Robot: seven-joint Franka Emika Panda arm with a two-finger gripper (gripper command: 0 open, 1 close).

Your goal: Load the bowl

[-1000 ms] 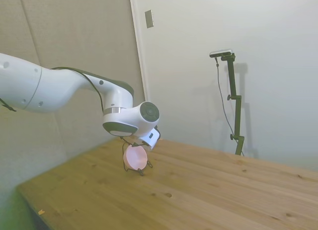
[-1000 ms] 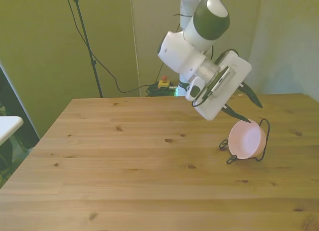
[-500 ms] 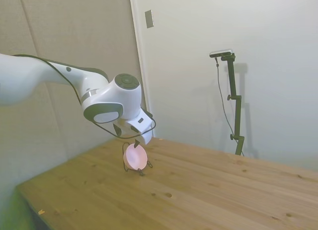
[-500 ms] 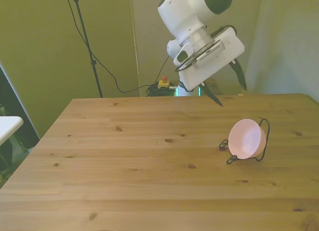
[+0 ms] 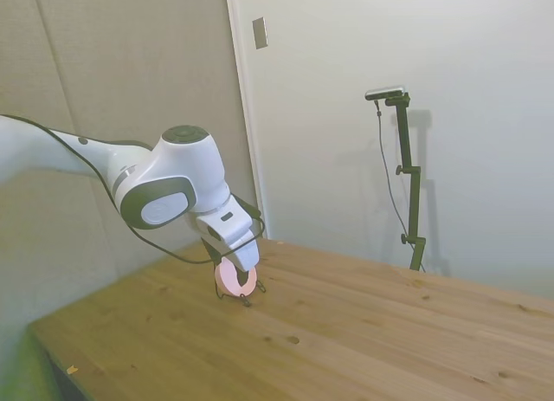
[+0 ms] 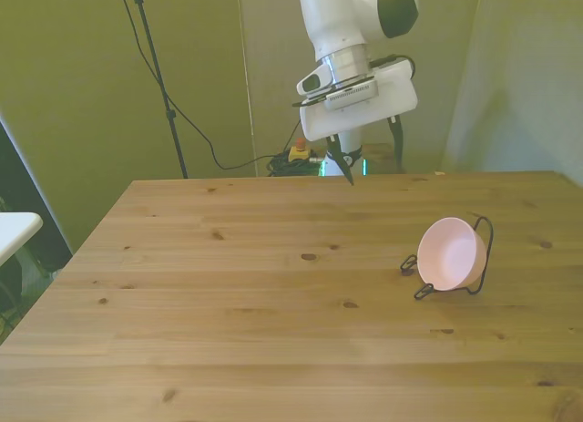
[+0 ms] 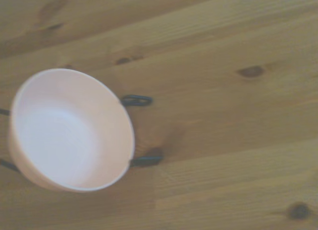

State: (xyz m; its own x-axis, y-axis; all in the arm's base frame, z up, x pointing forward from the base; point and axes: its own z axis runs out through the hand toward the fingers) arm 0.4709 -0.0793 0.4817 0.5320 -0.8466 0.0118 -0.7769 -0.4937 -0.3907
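Side view: the white arm reaches in over the wooden table (image 5: 363,332), its wrist turned downward. The gripper (image 5: 245,267) hangs in front of the pale pink bowl (image 5: 234,280) and covers the bowl's upper part, so from here the two look close together; whether they touch cannot be read in this view. The bowl stands tilted on its side in a thin black wire rack (image 5: 248,295), whose feet rest on the table just below the gripper. The fingers are too dark and too small here to tell how they stand.

Front view: the gripper (image 6: 364,155) is raised well above the table (image 6: 228,331), near its far edge, holding nothing. Its two dark fingers (image 6: 342,159) point down and stand apart with a clear gap between them. The bowl (image 6: 450,253) is well apart from the gripper, lower and toward the front view's right. It leans in the wire rack (image 6: 485,249) with its opening turned toward the front view's left, and the wire loop rises behind its rim. Nothing lies inside the bowl.

Wrist view: the bowl (image 7: 69,130) fills one side of the picture, seen from above and slightly blurred, its inside smooth and bare. Two black ends of the rack (image 7: 136,100) stick out beside its rim, resting on the table's planks (image 7: 238,115).
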